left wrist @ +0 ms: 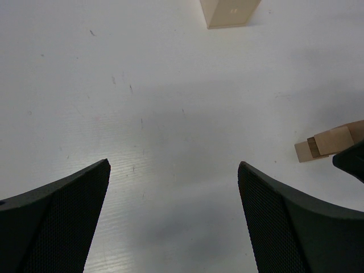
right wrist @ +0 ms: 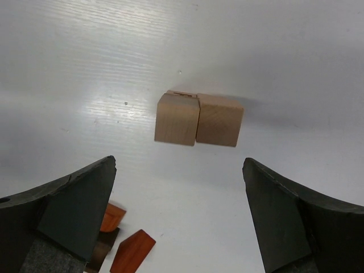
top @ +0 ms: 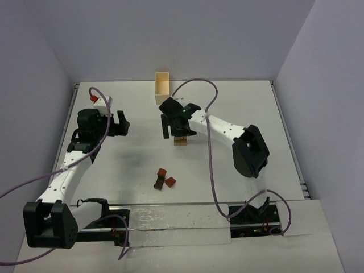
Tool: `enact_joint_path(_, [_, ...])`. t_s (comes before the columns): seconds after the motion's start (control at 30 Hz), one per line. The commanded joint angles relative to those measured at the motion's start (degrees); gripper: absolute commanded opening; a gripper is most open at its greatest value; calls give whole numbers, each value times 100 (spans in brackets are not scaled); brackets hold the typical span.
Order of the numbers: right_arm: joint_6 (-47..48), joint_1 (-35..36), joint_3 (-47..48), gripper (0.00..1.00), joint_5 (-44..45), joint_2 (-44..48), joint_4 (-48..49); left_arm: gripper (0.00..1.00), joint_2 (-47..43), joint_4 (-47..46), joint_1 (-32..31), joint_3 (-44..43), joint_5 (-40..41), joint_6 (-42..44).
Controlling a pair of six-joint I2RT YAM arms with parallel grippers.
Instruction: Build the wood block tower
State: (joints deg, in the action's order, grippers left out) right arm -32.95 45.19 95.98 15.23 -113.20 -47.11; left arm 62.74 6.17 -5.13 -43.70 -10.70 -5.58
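Two light tan cubes (right wrist: 178, 119) (right wrist: 219, 120) sit side by side on a darker piece whose edge just shows behind them. In the top view this small stack (top: 181, 140) is mid-table. My right gripper (top: 175, 131) hovers just above and near it, open and empty; in its wrist view (right wrist: 179, 165) the cubes lie ahead of the fingertips. Reddish-brown wedge pieces (top: 161, 178) (top: 170, 182) lie loose nearer the front; they also show in the right wrist view (right wrist: 132, 251). My left gripper (top: 123, 123) is open and empty at the left (left wrist: 173, 165), with the stack (left wrist: 327, 142) far to its right.
A pale rectangular wooden box (top: 162, 88) stands at the back of the table, also in the left wrist view (left wrist: 229, 12). A red and white fitting (top: 98, 100) sits behind the left arm. Purple cables loop over both arms. The white table has walls on three sides.
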Motion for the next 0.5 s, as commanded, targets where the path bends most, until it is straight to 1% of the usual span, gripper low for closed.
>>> enact_joint_path(0.0, [285,157,-98,100,500,735,202,99,-148,-240,38,-156,-116,-21])
enact_joint_path(0.13, [843,166,-109,100,472,1122,355,99,-183,-193,38,-194,-300,60])
enact_joint_path(0.17, [1381,162,-32,100,207,1225,410,99,-174,-144,38,-238,-432,226])
enact_joint_path(0.2, [1927,110,34,100,-134,1297,502,99,-161,-20,38,-291,-713,409])
enact_joint_path(0.27, [2644,-82,82,100,-764,1444,698,99,-165,275,38,-365,-1408,780])
enact_joint_path(0.3, [3230,-200,75,100,-1167,1534,772,99,-166,401,38,-394,-1716,955])
enact_joint_path(0.37, [4071,-506,-39,100,-2734,1823,942,99,-158,672,38,-503,-2314,1450])
enact_joint_path(0.4, [4548,-742,-8,100,-3112,1872,956,99,-150,898,38,-572,-2720,1579])
enact_joint_path(0.47, [5354,-993,267,100,-3802,1731,653,99,-120,1174,38,-642,-3199,1956])
